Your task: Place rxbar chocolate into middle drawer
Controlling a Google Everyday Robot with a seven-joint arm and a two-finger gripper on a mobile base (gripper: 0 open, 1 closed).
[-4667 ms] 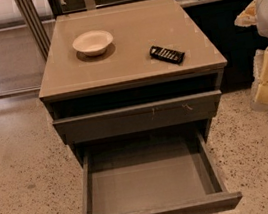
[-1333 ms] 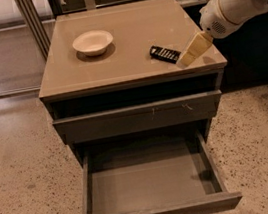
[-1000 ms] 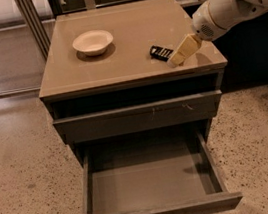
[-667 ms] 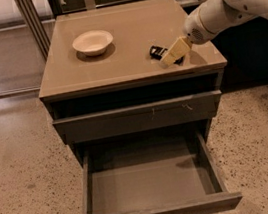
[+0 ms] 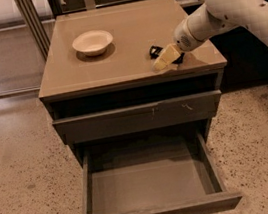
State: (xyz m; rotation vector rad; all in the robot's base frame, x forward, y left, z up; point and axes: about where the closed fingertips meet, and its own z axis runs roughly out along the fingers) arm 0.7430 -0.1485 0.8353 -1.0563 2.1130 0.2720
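Note:
The rxbar chocolate [image 5: 155,51] is a small black bar on the right side of the cabinet top [image 5: 127,34]; only its ends show. My gripper [image 5: 165,58] comes in from the right on the white arm [image 5: 219,7] and sits low over the bar, covering its middle. The middle drawer [image 5: 146,184] is pulled wide open below, with a bare grey interior, in front of and under the bar.
A round cream bowl [image 5: 93,41] stands on the left of the cabinet top. A shut drawer front with pale scratch marks [image 5: 138,116] is above the open drawer. Speckled floor surrounds the cabinet. Metal frame legs [image 5: 31,19] stand behind on the left.
My gripper has moved left and down across the cabinet top onto the bar, which now shows only at its ends. The bowl and the drawers have not moved.

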